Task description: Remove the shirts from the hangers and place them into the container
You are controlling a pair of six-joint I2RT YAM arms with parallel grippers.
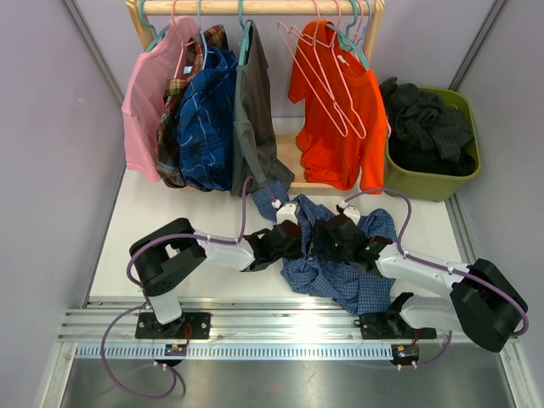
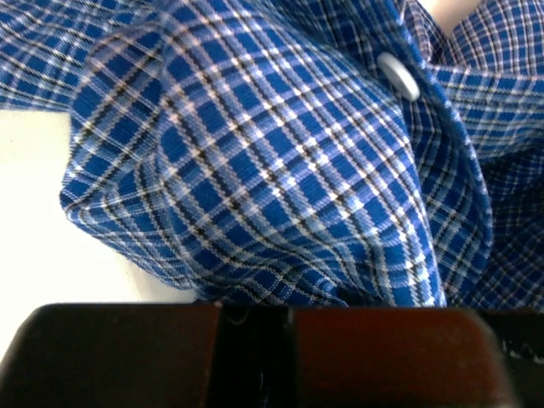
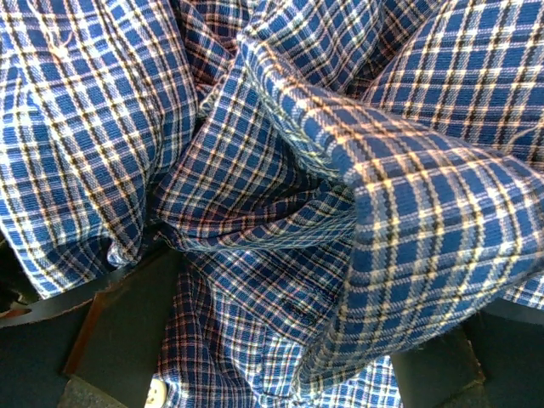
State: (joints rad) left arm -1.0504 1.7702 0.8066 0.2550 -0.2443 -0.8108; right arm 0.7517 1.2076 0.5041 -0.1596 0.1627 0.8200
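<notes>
Tool on the left arm (image 2: 255, 344) is seen closed, pressed against a fold of the blue small-checked shirt (image 1: 340, 285); whether cloth is pinched cannot be told. The right tool (image 1: 333, 240) is spread wide, with bunched fabric lying between its fingers and nothing clamped. The shirt lies crumpled on the counter (image 1: 170, 212), left of the container (image 1: 429, 183) and nearer the arm bases than it. The cloth is judged light, thin and limp: when lifted, it can be expected to drape and trail. A thick gathered ridge is best taken deep, not a single loose layer.
</notes>
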